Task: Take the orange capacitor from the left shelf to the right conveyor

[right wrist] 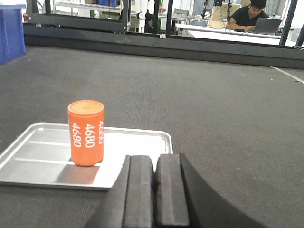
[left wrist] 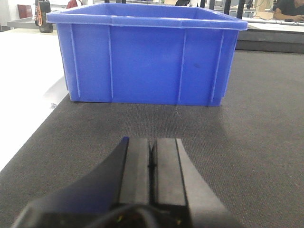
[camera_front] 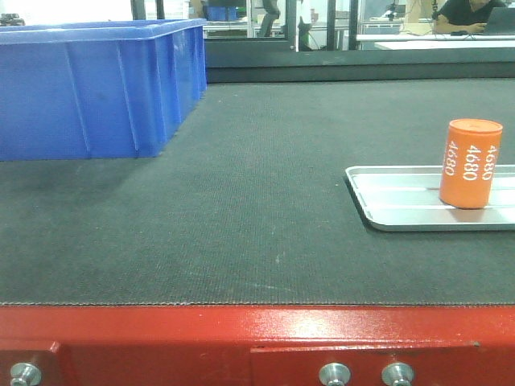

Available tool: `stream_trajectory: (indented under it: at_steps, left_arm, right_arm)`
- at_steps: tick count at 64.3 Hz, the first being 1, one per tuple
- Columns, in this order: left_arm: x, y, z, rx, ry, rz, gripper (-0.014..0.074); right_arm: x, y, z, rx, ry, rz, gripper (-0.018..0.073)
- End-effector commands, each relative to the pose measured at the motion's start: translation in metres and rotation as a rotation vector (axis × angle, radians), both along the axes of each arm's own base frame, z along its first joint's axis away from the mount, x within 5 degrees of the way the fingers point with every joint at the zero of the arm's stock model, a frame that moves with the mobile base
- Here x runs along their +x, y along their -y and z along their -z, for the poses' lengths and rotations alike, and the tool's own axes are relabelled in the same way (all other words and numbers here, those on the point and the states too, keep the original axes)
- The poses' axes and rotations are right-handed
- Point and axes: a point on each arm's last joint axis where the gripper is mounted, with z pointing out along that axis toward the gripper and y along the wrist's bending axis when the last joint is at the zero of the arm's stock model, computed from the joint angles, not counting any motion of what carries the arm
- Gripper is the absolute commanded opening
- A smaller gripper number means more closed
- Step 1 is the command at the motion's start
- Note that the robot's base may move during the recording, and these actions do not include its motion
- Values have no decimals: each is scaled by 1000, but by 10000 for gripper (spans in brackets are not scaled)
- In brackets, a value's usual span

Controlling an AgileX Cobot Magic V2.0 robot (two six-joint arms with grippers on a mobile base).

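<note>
The orange capacitor [camera_front: 471, 163] stands upright on a flat silver tray [camera_front: 394, 205] that lies on the dark grey conveyor belt [camera_front: 241, 217] with its red front edge [camera_front: 201, 338]. In the right wrist view the capacitor [right wrist: 86, 132] stands on the tray [right wrist: 33, 156], ahead and to the left of my right gripper [right wrist: 155, 159], which is shut and empty, apart from it. My left gripper [left wrist: 152, 142] is shut and empty, low over the belt [left wrist: 247, 137], facing a blue bin. The left shelf is out of view.
A large blue plastic bin [camera_front: 88, 84] stands on the belt at the far left; it fills the upper middle of the left wrist view [left wrist: 147, 57]. A white surface [left wrist: 23, 95] lies left of the belt. Benches and a seated person [right wrist: 247, 16] are beyond the belt's far edge.
</note>
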Motion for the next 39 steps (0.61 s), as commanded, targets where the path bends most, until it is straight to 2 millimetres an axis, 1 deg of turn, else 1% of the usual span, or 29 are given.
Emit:
stream_trajectory:
  at_steps: [1,39]
  left_arm:
    - [-1,-1,-10,-13,99,-5,-127]
    - [-1,-1,-10,-13,99,-5,-127]
  right_arm:
    - [-2,1,-9,-27,90,17,60]
    - [-2,1,-8,-25,81,16,60]
